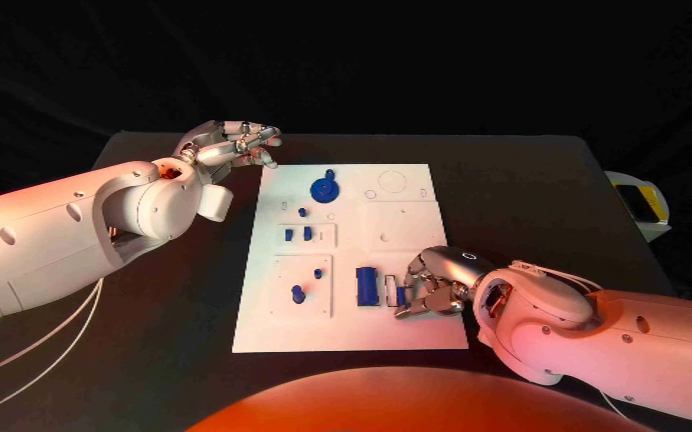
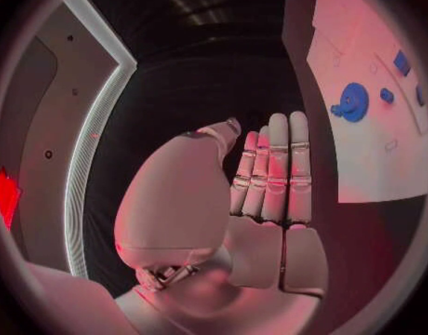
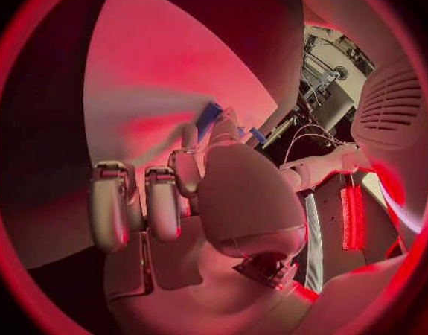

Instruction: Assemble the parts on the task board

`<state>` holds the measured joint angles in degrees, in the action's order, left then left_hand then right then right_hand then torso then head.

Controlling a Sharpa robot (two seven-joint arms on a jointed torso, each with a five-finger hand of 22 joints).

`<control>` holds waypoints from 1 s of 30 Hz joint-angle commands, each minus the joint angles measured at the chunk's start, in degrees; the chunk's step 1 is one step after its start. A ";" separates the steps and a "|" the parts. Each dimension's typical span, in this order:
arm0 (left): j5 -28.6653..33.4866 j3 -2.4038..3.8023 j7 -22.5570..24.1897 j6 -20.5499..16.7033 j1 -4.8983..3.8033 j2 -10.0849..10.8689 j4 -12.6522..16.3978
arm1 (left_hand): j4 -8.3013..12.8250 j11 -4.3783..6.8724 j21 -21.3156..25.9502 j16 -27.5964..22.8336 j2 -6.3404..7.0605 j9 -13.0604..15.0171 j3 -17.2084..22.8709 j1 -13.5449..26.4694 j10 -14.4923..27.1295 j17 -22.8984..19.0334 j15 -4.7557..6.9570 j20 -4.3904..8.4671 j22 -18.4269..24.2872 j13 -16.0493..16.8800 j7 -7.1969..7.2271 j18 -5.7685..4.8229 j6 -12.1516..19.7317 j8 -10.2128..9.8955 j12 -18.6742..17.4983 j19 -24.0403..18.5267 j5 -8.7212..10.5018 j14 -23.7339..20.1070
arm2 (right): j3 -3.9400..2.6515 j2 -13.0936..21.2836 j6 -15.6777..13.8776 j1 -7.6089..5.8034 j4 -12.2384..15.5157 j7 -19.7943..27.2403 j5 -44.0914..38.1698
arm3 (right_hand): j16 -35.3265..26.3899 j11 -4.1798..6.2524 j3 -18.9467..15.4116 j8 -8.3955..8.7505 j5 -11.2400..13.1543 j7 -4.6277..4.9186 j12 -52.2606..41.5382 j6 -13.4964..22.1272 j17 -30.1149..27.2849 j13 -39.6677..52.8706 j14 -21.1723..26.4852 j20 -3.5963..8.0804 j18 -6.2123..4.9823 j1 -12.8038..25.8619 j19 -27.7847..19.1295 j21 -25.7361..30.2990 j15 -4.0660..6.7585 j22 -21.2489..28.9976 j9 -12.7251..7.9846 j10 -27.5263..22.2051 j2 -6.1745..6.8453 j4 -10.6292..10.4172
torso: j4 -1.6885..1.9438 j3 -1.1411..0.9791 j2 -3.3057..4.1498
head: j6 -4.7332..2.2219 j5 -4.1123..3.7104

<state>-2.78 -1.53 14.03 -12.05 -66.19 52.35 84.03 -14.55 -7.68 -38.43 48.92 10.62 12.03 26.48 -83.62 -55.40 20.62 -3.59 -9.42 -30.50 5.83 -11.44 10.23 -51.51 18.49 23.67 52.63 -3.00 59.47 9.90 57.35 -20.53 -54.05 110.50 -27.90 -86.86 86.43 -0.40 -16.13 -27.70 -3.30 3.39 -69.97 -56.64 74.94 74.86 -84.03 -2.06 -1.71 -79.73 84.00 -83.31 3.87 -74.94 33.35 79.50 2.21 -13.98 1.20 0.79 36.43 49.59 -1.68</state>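
The white task board [image 1: 411, 214] lies in the middle of the black table. A round blue part [image 1: 326, 189] sits at its far left, and several small blue parts [image 1: 299, 294] stand down its left side. A long blue block [image 1: 368, 286] rests near the board's front middle. My right hand [image 1: 428, 287] is curled just right of that block, fingertips at a small blue piece [image 1: 389, 290]. In the right wrist view the fingertips [image 3: 190, 145] meet the small blue piece [image 3: 209, 117]; whether they grip it is unclear. My left hand [image 1: 231, 145] hovers off the board's far left corner, holding nothing.
In the left wrist view the left hand's fingers [image 2: 274, 164] are straight and side by side, with the board [image 2: 362, 149] and the round blue part [image 2: 353, 100] off to one side. A yellow-and-white object [image 1: 640, 202] stands past the table's right edge.
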 commanded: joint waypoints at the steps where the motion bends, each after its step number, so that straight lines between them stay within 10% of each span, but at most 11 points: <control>1: -0.05 0.04 0.10 0.99 -0.04 -0.06 0.12 | -0.32 -0.03 0.22 -0.21 -0.25 0.07 0.12 0.16 0.35 0.07 -0.21 -0.07 0.07 -0.09 0.15 0.23 0.27 -0.04 0.28 0.43 -0.06 -0.06 | 0.27 -0.02 2.66 0.29 -0.59 -1.50 -2.35 | 0.12 1.32 0.07 0.26 0.07 -0.08 -0.40 -0.34 4.42 0.05 -4.01 0.24 0.39 -4.62 3.85 -0.31 0.61 -13.31 -0.15 1.68 -3.68 0.64 | 0.00 0.00 -0.02 | -0.03 -0.01; 15: -0.05 0.03 -0.12 1.04 -0.04 0.02 0.12 | -0.32 -0.03 0.22 -0.21 -0.25 0.07 0.12 0.16 0.35 0.07 -0.21 -0.07 0.07 -0.09 0.15 0.23 0.27 -0.04 0.28 0.43 -0.06 -0.06 | 0.27 0.83 0.95 0.29 -0.54 -2.10 -3.92 | 0.05 1.79 0.48 1.05 -6.02 -0.59 -0.69 -0.68 4.46 0.58 -4.01 0.62 0.36 -8.25 3.83 -0.19 1.02 -13.27 -0.90 1.75 -6.61 0.37 | -0.03 -0.03 0.00 | -0.27 -0.23; 30: -0.05 0.01 -0.47 1.21 -0.04 0.04 0.12 | -0.44 -0.04 0.37 -0.24 -0.26 0.07 0.07 0.13 0.45 0.11 -0.22 -0.08 0.18 -0.11 0.13 0.23 0.34 -0.06 0.30 0.50 -0.06 -0.09 | 0.24 2.63 0.38 -0.09 0.08 -2.10 -3.55 | -0.16 1.80 1.45 2.14 -13.12 -0.55 0.68 -0.63 4.14 -0.09 -3.93 0.73 0.26 -10.95 3.63 0.38 1.07 -13.12 -1.81 0.99 -5.92 -2.40 | -0.01 0.00 -0.04 | -0.40 -0.54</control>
<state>-2.78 -1.54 13.53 -11.91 -66.19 52.44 84.03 -14.71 -7.68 -38.44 48.92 10.62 12.02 26.64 -83.62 -55.40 20.67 -3.59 -9.42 -30.38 5.78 -11.44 10.22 -51.51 18.49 23.67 52.63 -3.00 59.47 9.93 59.82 -21.16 -54.27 110.93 -28.42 -89.94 86.43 -2.27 -14.67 -25.70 -16.14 2.94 -69.71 -57.22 74.92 81.58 -84.04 -1.64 -1.71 -86.35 84.00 -83.31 4.73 -74.92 31.70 77.27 0.40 -16.07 1.16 0.77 36.41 49.22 -2.16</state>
